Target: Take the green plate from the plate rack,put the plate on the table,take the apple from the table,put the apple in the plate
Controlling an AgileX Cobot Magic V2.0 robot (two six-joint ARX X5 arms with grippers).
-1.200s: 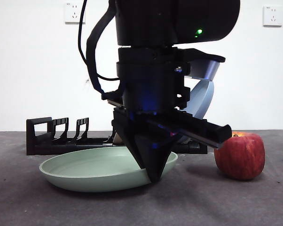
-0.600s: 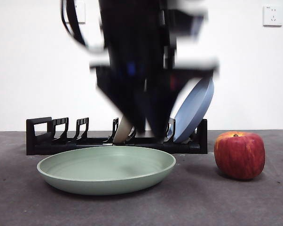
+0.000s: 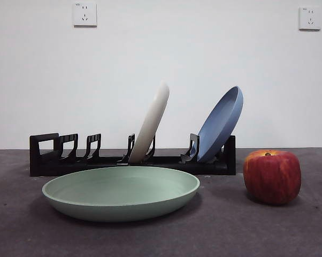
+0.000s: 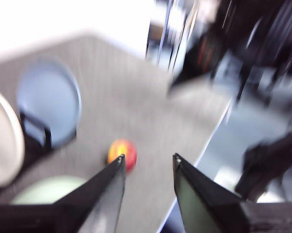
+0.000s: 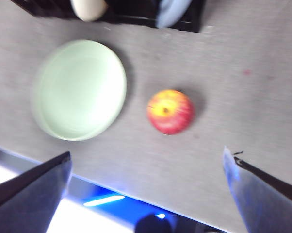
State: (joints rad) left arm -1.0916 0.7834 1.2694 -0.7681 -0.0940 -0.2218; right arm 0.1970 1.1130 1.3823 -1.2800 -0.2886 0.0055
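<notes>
green plate (image 3: 121, 193): flat on the table (image 3: 289, 230), in front of the plate rack (image 3: 48, 158)
apple (image 3: 272, 176): beside it, untouched
left gripper (image 4: 147, 167): jaws apart, empty
right gripper (image 5: 148, 167): spread wide, high up

The left claw (image 4: 147, 162) is up high, its two jaws parted with a narrow gap and nothing between them. The right claw (image 5: 148, 167) is also raised, jaws spread wide and empty.

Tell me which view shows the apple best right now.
The front view: the apple stands sharp and near on the table, beside the green plate. The right wrist view shows its top from above, slightly blurred, with the stem dimple. The left wrist view gives only a small blurred blob.
</notes>
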